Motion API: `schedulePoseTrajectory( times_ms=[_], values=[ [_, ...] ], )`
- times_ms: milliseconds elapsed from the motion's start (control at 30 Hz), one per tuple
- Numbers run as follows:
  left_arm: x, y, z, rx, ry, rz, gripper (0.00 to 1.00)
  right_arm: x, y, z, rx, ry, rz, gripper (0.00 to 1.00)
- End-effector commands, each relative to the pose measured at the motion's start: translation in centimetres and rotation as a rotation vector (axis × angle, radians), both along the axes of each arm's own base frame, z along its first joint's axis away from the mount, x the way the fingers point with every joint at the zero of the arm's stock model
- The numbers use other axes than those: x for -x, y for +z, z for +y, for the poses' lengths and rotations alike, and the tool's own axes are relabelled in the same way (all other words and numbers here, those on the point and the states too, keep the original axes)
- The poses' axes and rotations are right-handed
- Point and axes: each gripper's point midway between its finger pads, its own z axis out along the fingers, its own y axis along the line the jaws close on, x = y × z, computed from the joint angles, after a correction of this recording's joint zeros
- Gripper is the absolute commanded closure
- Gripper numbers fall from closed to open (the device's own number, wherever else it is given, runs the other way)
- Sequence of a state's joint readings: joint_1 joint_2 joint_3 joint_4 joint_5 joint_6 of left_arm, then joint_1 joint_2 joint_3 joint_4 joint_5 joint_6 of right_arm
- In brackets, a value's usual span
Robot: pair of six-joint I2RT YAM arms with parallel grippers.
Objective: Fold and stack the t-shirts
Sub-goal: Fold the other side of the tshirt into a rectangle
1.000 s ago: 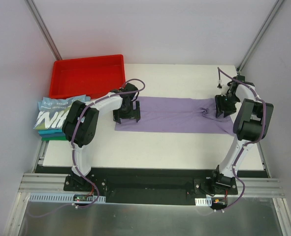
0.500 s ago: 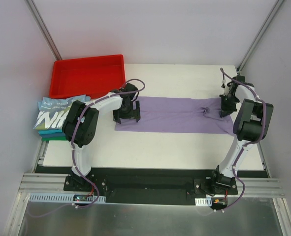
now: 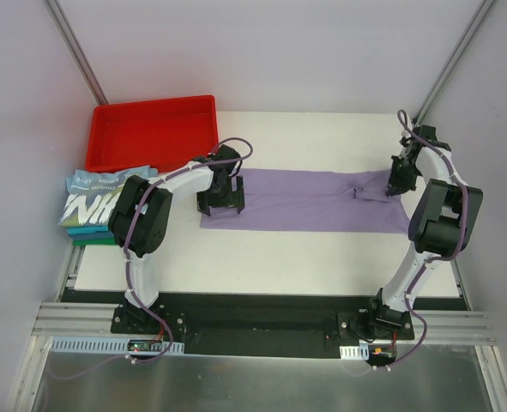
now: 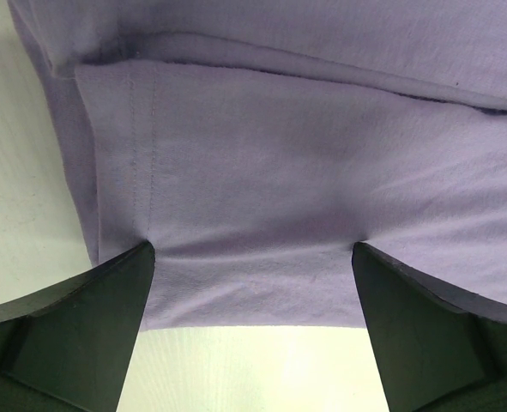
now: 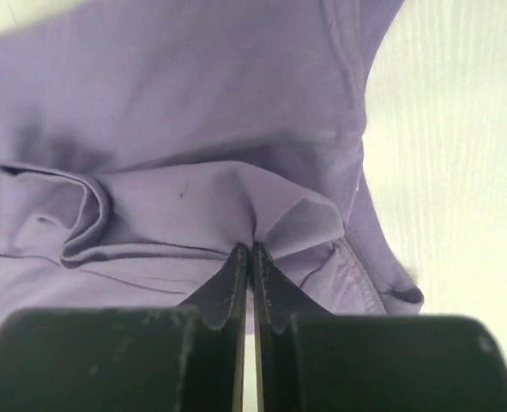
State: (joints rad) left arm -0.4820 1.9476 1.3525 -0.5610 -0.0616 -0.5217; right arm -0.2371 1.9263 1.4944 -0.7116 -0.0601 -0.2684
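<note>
Right pincer (image 5: pixel 251 251), arm outstretched, pinched a fold of the lavender shirt (image 5: pixel 193 103); left pincer (image 4: pixel 253 256) rested spread on its hem, finger bases cropped.

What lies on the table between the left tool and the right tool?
Only the lavender t-shirt, a long band running from the left tool to the right tool, as the top external view shows.

A white worktop (image 3: pixel 270 257) fills the middle of the enclosure under soft, even light. Plain pale walls (image 3: pixel 262 51) stand behind its far edge and at both sides. Slanted metal struts (image 3: pixel 73 51) rise from the far corners. Along the near edge lie a black base plate (image 3: pixel 262 316) and an aluminium rail (image 3: pixel 77 322), with a brushed metal sheet (image 3: pixel 236 386) below.
</note>
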Motion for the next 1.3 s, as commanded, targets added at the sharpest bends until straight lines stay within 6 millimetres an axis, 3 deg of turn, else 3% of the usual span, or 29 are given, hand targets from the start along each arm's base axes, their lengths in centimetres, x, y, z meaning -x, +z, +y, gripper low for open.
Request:
schedulePoseTrajectory(
  times_ms=[0,133,167,233,300,400,467,600,767,867,967,1100,1267],
  values=[
    [1.9,-1.1,1.9,-0.045,0.012,0.075,0.01,-2.2,1.3,-1.3,0.018,-0.103,-0.037,0.96],
    [2.0,-1.2,2.1,-0.047,0.016,0.082,0.01,-2.7,1.2,-3.4,0.111,-0.189,-0.02,0.87],
    [2.1,-1.2,2.0,-0.044,0.016,0.084,0.01,-3.1,1.2,-3.6,0.114,-0.195,-0.03,0.79],
    [2.0,-1.2,2.0,-0.042,0.014,0.085,0.01,-3.8,1.3,-3.6,0.101,-0.198,-0.039,0.5],
    [2.1,-1.2,2.0,-0.04,0.013,0.088,0.01,-4.0,1.5,-3.4,0.082,-0.205,-0.042,0.35],
    [2.2,-1.0,1.9,-0.035,0.012,0.087,0.01,-4.1,2.7,-3.1,0.069,-0.186,-0.074,0.26],
    [2.2,-1.0,1.8,-0.029,0.012,0.086,0.01,-3.6,3.3,-1.9,0.019,-0.159,-0.087,0.23],
    [2.2,-1.0,1.6,-0.018,0.011,0.092,0.01,-2.1,3.9,2.5,-0.17,-0.068,-0.118,0.07],
    [2.3,-0.8,1.4,-0.007,0.006,0.092,0.01,0.0,3.4,7.2,-0.328,0.012,-0.114,0.07],
    [2.4,-0.9,1.5,-0.01,0.007,0.096,0.01,-0.4,2.9,9.4,-0.386,0.048,-0.143,0.01],
    [2.4,-1.1,1.5,-0.012,0.008,0.1,0.01,-1.1,1.7,10.8,-0.434,0.047,-0.112,0.04],
    [2.4,-1.1,1.8,-0.029,0.015,0.095,0.01,-2.1,0.5,11.1,-0.417,0.043,-0.099,0.04],
    [2.4,-1.3,2.0,-0.036,0.013,0.097,0.01,-3.8,-0.7,8.6,-0.28,-0.011,-0.121,0.04]
  ],
)
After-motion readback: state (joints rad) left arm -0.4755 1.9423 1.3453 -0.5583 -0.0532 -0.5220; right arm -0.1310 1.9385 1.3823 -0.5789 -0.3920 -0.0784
